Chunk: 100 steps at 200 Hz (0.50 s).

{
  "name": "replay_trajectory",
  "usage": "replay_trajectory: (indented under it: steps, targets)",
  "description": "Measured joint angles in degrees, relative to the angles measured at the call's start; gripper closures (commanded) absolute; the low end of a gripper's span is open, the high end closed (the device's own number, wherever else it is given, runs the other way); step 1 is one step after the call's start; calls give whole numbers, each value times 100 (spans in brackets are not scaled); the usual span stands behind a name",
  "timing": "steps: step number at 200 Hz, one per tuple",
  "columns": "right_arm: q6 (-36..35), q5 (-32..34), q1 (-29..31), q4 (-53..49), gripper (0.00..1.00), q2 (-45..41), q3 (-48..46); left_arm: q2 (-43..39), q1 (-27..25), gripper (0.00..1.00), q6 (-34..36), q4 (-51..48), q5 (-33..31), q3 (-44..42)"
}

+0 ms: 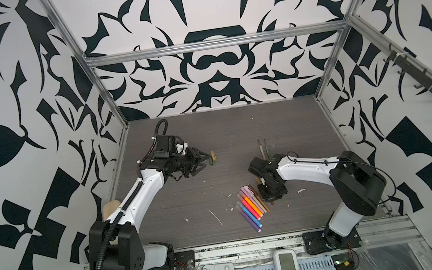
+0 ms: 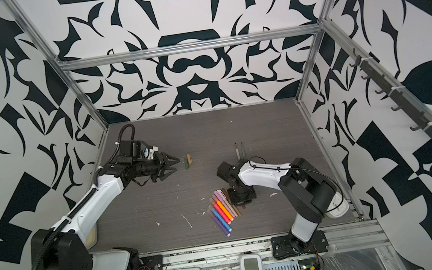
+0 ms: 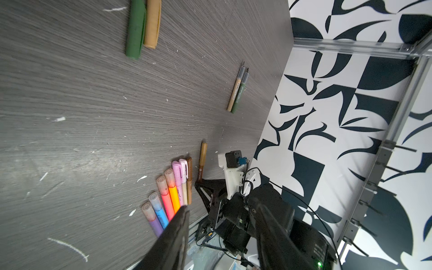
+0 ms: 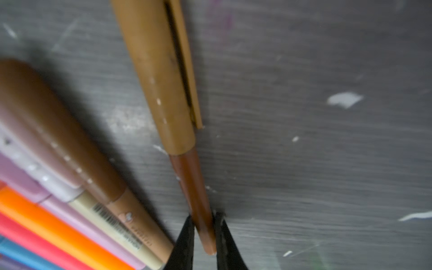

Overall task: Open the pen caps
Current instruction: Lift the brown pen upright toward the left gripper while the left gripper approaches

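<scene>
Two loose pen caps, one olive (image 1: 211, 161) (image 3: 135, 30) and one tan (image 1: 214, 156) (image 3: 153, 23), lie side by side at the table's middle left. My left gripper (image 1: 206, 160) (image 2: 177, 164) (image 3: 219, 205) hovers just left of them, open and empty. Straight down at the table's right, my right gripper (image 4: 203, 217) (image 1: 269, 194) is shut on the bare end of a brown pen (image 4: 191, 187). That pen's tan cap (image 4: 159, 70) (image 3: 203, 156) is still on. It lies just apart from a row of several capped coloured pens (image 1: 250, 205) (image 2: 222, 209) (image 3: 170, 194).
Two uncapped pen bodies (image 1: 264, 149) (image 3: 238, 91) lie behind the right wrist, tips pointing to the back wall. A beige pencil case (image 1: 110, 209) sits partly under the left arm by the left wall. Metal frame posts and patterned walls bound the grey table (image 1: 222, 129).
</scene>
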Motion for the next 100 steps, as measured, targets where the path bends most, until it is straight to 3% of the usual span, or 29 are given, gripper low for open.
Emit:
replay_trajectory:
  steps: [24, 61, 100]
  targets:
    - [-487, 374, -59, -361, 100, 192, 581, 111, 11, 49, 57, 0, 133, 111]
    - [-1309, 767, -155, -1032, 100, 391, 2013, 317, 11, 45, 107, 59, 433, 343]
    - [-1718, -365, -240, -1290, 100, 645, 3659, 625, 15, 45, -138, 413, 828, 461]
